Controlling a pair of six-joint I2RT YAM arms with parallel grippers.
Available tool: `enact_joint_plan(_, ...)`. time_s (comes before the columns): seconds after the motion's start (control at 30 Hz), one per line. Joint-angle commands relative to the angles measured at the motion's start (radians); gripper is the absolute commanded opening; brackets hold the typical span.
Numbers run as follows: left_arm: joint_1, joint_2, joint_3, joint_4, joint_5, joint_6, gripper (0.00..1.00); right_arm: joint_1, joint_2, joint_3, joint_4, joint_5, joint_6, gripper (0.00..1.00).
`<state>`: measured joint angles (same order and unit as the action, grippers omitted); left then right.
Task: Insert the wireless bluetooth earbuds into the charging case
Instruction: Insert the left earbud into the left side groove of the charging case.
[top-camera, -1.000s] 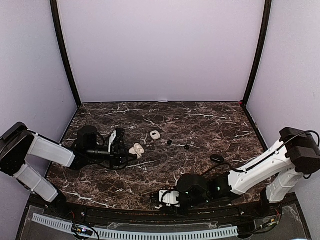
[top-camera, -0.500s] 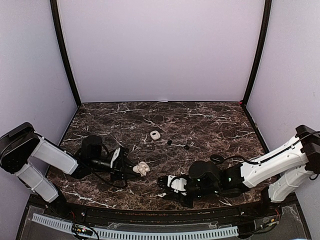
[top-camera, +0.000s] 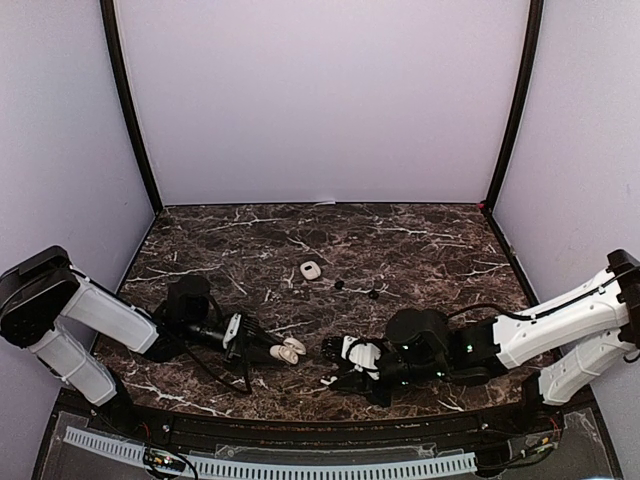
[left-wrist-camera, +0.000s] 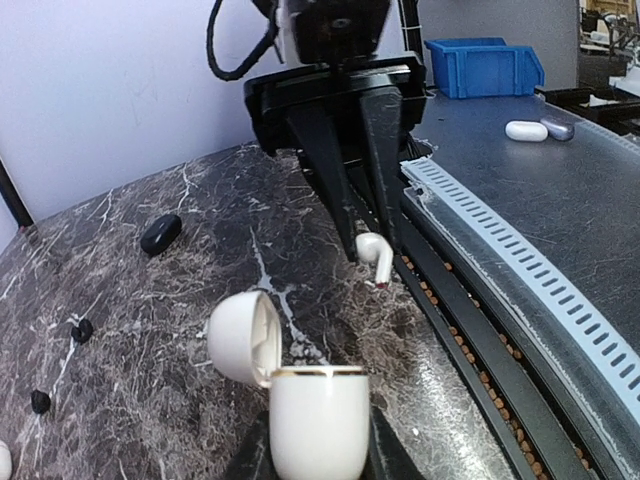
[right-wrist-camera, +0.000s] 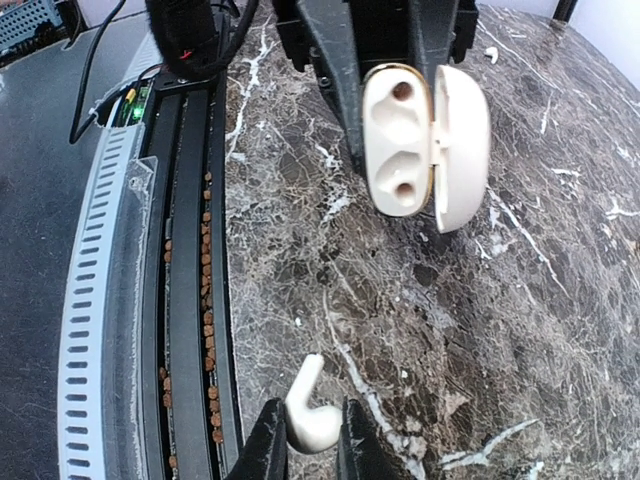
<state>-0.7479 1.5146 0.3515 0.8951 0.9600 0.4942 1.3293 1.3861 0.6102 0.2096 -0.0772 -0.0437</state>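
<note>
Near the front edge of the dark marble table (top-camera: 420, 250), the 2 arms meet nose to nose. The left gripper (top-camera: 271, 350) is clamped on the lower body of the white charging case (left-wrist-camera: 318, 420), holding it off the table with its lid swung fully open on the hinge. In the right wrist view, the case's 2 sockets face that camera and both are empty. The right gripper (right-wrist-camera: 312, 442) is pinching 1 white earbud (right-wrist-camera: 310, 412) by its rounded head, the short stem sticking out beyond the fingertips. Earbud and case are near each other but apart, with bare marble showing between them. Farther back on the table (well away from both grippers) lies a second small white case (top-camera: 311, 269), closed, and just to its right sit 2 black buds (top-camera: 339, 284), loose on the surface and apart from one another.
</note>
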Motion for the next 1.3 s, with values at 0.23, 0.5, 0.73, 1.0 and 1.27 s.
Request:
enact_joint_plan(0.23, -0.052, 0.009, 0.01, 0.139, -0.045, 0.163, 0.03, -0.045, -0.016, 0.149, -0.106, -0.044, 0.208, 0.07)
enact_joint_plan(0.5, -0.067, 0.065, 0.051, 0.197, -0.068, 0.166, 0.03, -0.068, -0.044, 0.16, -0.123, -0.052, 0.309, 0.04)
enact_joint_plan(0.73, -0.088, 0.111, 0.06, 0.269, -0.165, 0.149, 0.03, -0.137, -0.021, 0.158, -0.112, -0.157, 0.472, 0.04)
enact_joint_plan(1.0, -0.114, 0.162, 0.091, 0.286, -0.267, 0.137, 0.03, -0.228, -0.013, 0.082, 0.05, -0.313, 0.679, 0.04)
enact_joint_plan(1.27, -0.164, 0.205, 0.108, 0.324, -0.413, 0.133, 0.03, -0.239, 0.016, 0.088, 0.071, -0.324, 0.723, 0.03)
